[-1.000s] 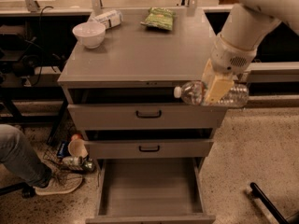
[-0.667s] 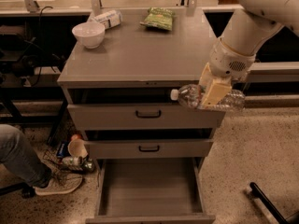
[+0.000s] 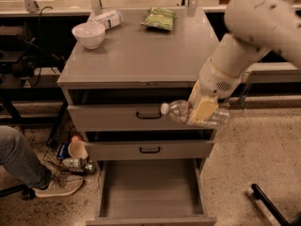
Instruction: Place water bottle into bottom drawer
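We see our end effector (image 3: 203,113) in front of the top drawer (image 3: 117,117), near its right end. Its fingers are squeezed tight on the water bottle (image 3: 178,111). The bottle lies on its side in the air, and its white cap sticks out to the left of the end effector. The bottom drawer (image 3: 150,187) is pulled open, low down and a bit to the left of the end effector. Up behind it and to the left, on the grey tabletop (image 3: 141,55), sit a white bowl (image 3: 88,34), a white packet (image 3: 107,19) and a green snack bag (image 3: 160,19).
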Robot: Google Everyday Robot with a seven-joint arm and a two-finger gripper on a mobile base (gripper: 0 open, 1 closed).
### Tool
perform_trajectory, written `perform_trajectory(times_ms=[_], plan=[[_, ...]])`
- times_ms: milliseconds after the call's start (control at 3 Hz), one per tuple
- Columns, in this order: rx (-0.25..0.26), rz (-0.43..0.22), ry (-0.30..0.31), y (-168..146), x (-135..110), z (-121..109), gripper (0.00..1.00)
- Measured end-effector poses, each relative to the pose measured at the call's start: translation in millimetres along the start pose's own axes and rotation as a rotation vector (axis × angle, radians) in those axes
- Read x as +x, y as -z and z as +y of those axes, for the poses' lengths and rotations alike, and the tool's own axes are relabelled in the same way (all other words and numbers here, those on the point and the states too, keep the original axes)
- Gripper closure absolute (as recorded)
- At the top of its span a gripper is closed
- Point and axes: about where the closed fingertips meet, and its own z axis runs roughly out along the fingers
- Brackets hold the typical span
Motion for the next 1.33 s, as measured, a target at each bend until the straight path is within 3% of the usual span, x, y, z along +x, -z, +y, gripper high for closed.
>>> perform_trajectory(times_ms=[333, 667, 1000, 1333], plan=[[-0.097, -0.14, -0.062, -99.4, -11.1, 40.0, 1.0], [-0.161, -0.238, -0.108, -177.7, -12.5, 71.6, 1.0], [-0.106, -0.26, -0.122, -189.8, -16.6, 60.1, 1.0], [-0.104, -0.264, -0.126, -192.6, -16.0, 60.4, 1.0]])
